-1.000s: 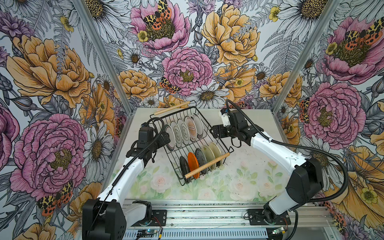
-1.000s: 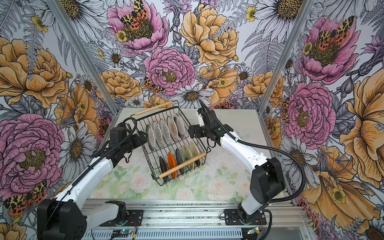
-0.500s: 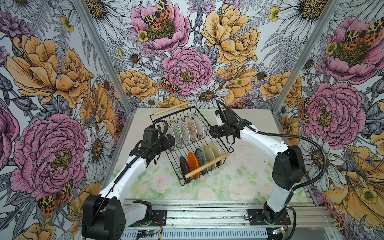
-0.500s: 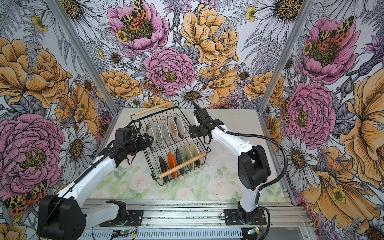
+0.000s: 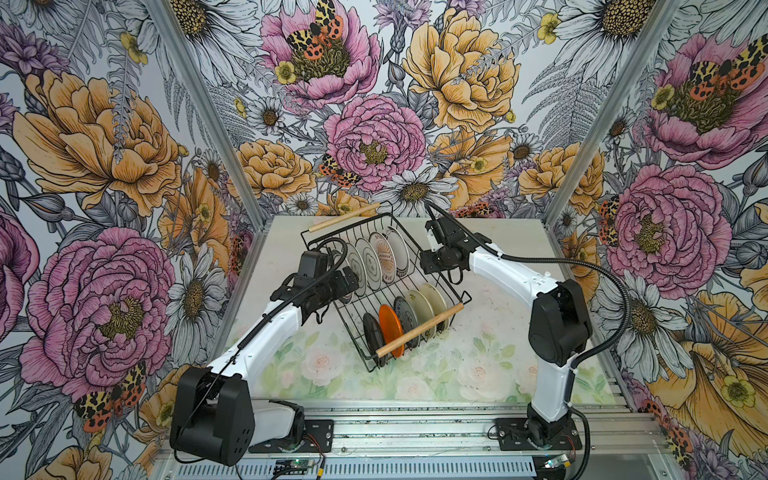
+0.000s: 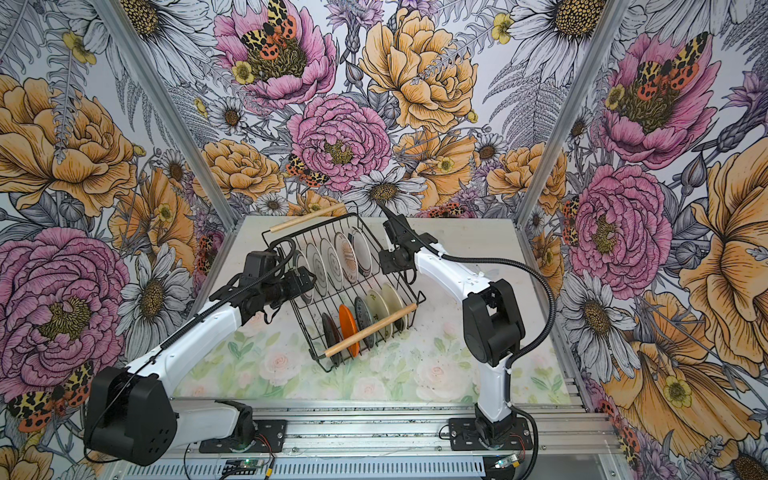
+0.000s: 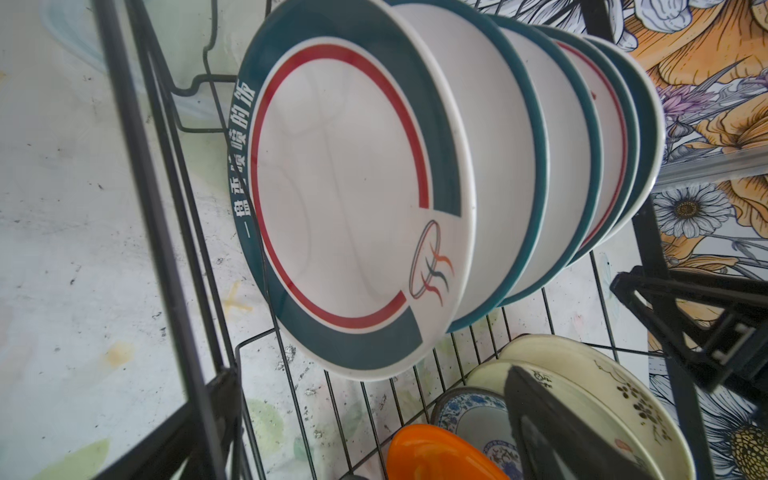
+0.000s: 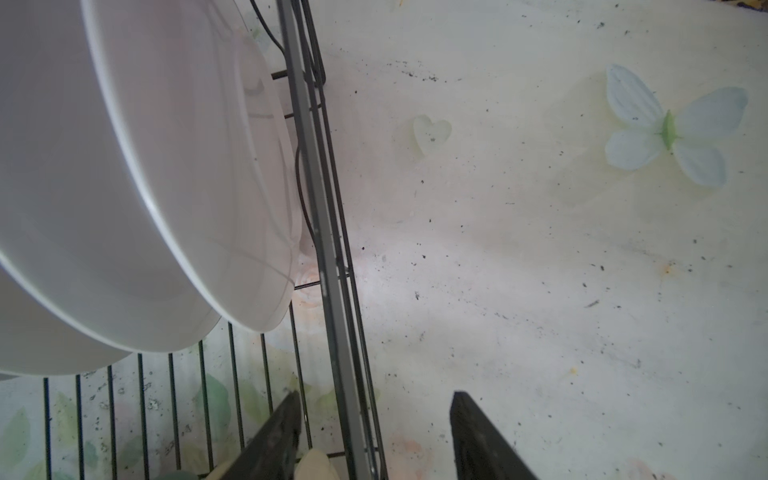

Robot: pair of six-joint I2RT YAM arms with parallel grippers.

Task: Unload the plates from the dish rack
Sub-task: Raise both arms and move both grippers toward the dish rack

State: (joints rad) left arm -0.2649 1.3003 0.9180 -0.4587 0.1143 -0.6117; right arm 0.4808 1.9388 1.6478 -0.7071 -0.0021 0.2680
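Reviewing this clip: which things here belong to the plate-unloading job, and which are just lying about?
Job:
- dish rack
- plates standing in it
- left gripper
- right gripper, jaws astride the rack's side wall

Not part of it, backdrop only:
- flowered table cover
- flowered walls

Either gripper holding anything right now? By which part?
Nothing held. Right gripper straddles the rack side wall, unclamped; left gripper open beside plates.
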